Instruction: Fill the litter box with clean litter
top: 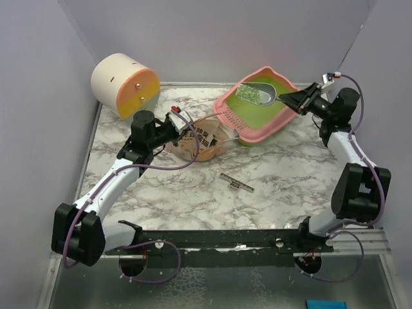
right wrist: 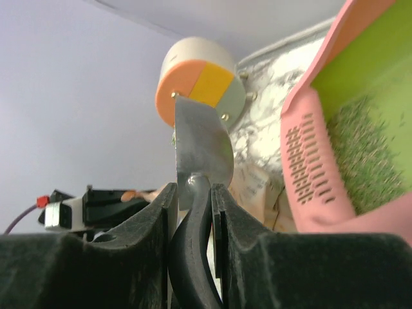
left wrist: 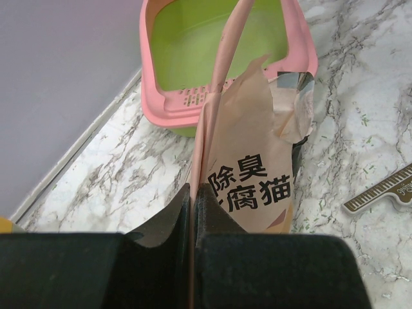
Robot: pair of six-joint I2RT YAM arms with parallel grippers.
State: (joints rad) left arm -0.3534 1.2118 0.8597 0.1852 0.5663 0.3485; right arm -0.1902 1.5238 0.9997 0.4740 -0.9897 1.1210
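The pink litter box (top: 246,132) with its lime-green inside stands at the back right of the marble table. My right gripper (top: 291,99) is shut on the black handle of a grey metal scoop (top: 262,94), which hangs over the box. The scoop carries greyish-green litter (top: 250,94). In the right wrist view more litter (right wrist: 360,154) lies on the box floor beside the slotted rim (right wrist: 309,167). My left gripper (top: 183,129) is shut on the edge of the peach-pink bag (left wrist: 251,167), just left of the box (left wrist: 161,109).
A cream-and-orange cylinder (top: 125,84) lies at the back left, near the wall. A thin dark strip with printing (top: 236,182) lies on the table in front of the box. Purple walls close in the left, back and right sides.
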